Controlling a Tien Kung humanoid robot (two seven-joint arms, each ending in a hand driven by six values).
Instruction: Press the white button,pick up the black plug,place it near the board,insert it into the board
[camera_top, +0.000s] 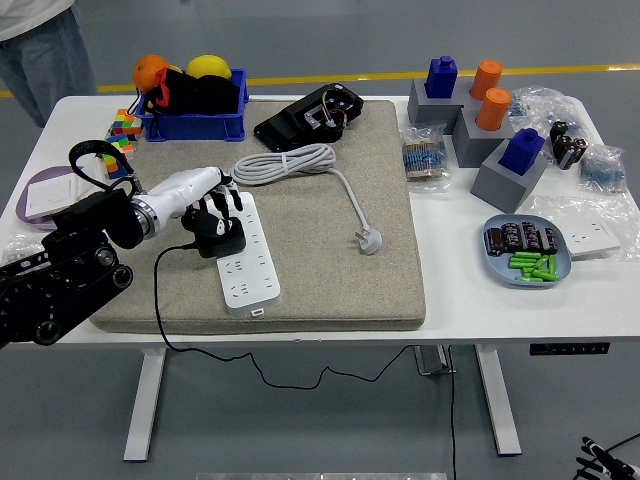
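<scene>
- we see a white desk (470, 300) filling most of the frame, with a grey felt mat (340, 270) spread over its left-centre.
- at the upper left corner of the frame a person (40, 50) stands beyond the desk; only trousers and a shirt hem show, and no hand of theirs reaches over the desk.
- our left arm comes in from the lower left, and its left hand (205, 200) sits at centre-left over the mat; the fingers (222, 198) are curled down onto the black plug.
- a white power strip (248, 262), the board, lies lengthwise on the mat at centre-left, its near end toward the bottom of the frame.
- the black plug (216, 238) stands on the strip's upper left part under our fingers; we cannot tell whether it is fully seated. its black cord (160, 300) trails off the desk's near edge.
- a coiled white cable (285, 160) lies above the strip, its white plug (369, 239) resting toward the mat's right side.
- a blue bin (195, 120) holding fruit sits at upper left.
- a blue plate (528, 270) with green pieces sits at right.
- our right hand just shows at the bottom right corner of the frame.
</scene>
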